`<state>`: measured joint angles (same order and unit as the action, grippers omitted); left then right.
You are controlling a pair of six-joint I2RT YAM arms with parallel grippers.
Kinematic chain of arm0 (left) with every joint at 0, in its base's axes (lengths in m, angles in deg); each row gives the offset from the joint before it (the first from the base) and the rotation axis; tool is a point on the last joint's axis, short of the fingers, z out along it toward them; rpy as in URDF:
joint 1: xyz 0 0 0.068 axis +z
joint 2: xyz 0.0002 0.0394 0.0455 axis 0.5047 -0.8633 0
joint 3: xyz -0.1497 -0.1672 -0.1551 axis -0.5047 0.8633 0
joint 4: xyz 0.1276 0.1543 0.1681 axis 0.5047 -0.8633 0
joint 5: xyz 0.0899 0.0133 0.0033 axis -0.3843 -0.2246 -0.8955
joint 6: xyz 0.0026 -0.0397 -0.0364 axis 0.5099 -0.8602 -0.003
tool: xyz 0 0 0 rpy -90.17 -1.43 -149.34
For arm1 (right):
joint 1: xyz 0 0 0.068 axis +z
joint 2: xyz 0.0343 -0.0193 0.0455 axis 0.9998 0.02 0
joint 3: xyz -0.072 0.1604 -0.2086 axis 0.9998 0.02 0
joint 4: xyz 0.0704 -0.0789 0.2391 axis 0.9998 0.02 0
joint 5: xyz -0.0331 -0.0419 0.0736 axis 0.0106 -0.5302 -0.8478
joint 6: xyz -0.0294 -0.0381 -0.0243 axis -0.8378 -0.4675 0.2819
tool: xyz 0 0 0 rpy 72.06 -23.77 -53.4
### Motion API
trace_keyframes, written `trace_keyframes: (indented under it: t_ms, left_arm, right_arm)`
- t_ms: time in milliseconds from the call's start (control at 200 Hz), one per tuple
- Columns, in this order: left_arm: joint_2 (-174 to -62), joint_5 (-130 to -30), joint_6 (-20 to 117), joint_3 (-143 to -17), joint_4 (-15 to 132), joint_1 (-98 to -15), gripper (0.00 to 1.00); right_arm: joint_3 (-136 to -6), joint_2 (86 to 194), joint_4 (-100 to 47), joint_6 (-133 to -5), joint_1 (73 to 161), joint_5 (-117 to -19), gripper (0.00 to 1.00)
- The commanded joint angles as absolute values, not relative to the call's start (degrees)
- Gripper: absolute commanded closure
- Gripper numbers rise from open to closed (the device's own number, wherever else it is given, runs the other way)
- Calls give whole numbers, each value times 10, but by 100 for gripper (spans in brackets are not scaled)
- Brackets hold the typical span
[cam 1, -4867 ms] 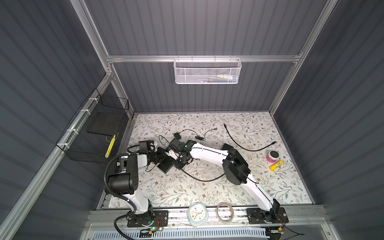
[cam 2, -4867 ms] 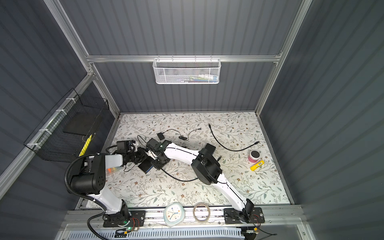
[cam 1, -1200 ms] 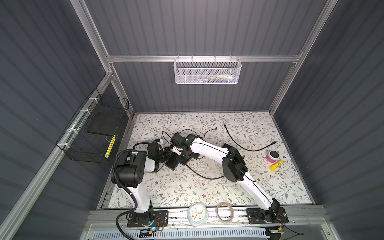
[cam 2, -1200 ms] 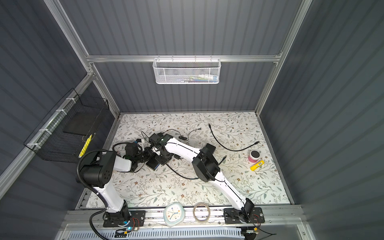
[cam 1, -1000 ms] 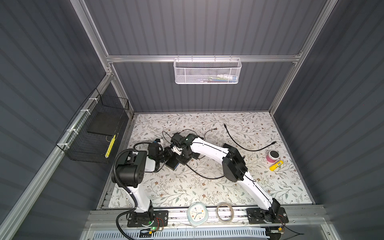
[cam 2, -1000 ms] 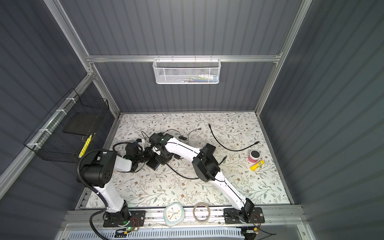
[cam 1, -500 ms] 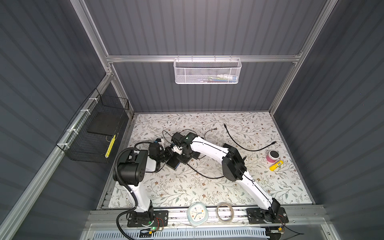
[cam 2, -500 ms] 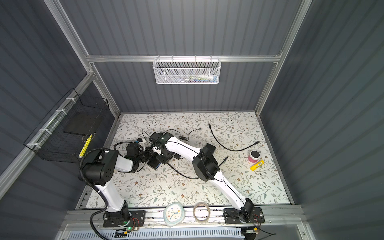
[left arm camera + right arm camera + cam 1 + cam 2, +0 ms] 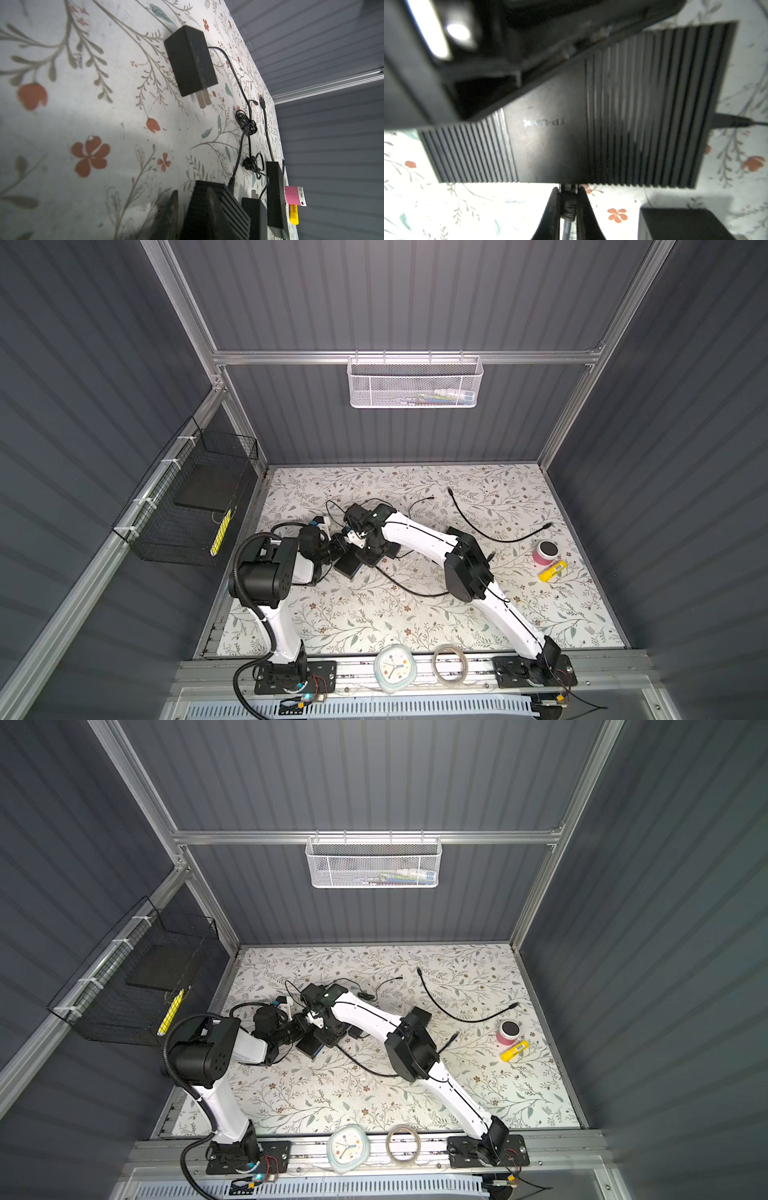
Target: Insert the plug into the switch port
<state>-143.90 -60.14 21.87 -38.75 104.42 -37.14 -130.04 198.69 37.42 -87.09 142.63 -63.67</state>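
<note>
1. On the back wall, a white mesh basket [image 9: 374, 385] held small bits [image 9: 446, 397]; the black wire basket [image 9: 183, 549] at left held a dark slab [image 9: 205, 489] and yellow stick [image 9: 220, 531].
2. Right jaws clenched the plug [image 9: 568, 204] at the switch [image 9: 550, 145] edge, left-middle of the bench [image 9: 374, 614].
3. Left jaws covered the switch top; couldn't tell if clenched.
4. Adapter [image 9: 191, 62], loose cable [image 9: 490, 537] nearby.

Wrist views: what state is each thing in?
switch: lying flat, power lead plugged into one end.
plug: pinched, tip at the switch's long edge; seating unclear.
right gripper: shut on the plug.
left gripper: part open at the switch's end.
power adapter: lying unplugged, prongs bare.
</note>
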Motion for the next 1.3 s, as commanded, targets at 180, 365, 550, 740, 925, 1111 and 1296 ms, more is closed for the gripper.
trace_keyframes:
  t_ms: [180,365,550,740,925,1111,1296]
  left_arm:
    - [-1500,-464,230,-318,907,-451,76]
    - [-1507,-458,234,-303,954,-451,77]
    - [-1509,-452,232,-294,979,-451,79]
    - [-1525,-438,223,-291,1009,-451,81]
    - [-1540,-429,212,-286,1035,-452,81]
    - [-1542,-425,211,-288,1038,-452,82]
    - [-1543,-435,213,-290,1028,-452,82]
  right_arm:
    - [-1371,1956,74,-866,1433,-657,100]
    - [-1314,1941,53,-834,1431,-656,100]
    - [-1258,1923,23,-809,1426,-663,100]
    - [-1240,1909,10,-848,1425,-694,100]
    - [-1237,1894,8,-895,1422,-733,100]
    - [-1240,1894,27,-910,1421,-788,100]
    - [-1186,1866,33,-918,1420,-780,98]
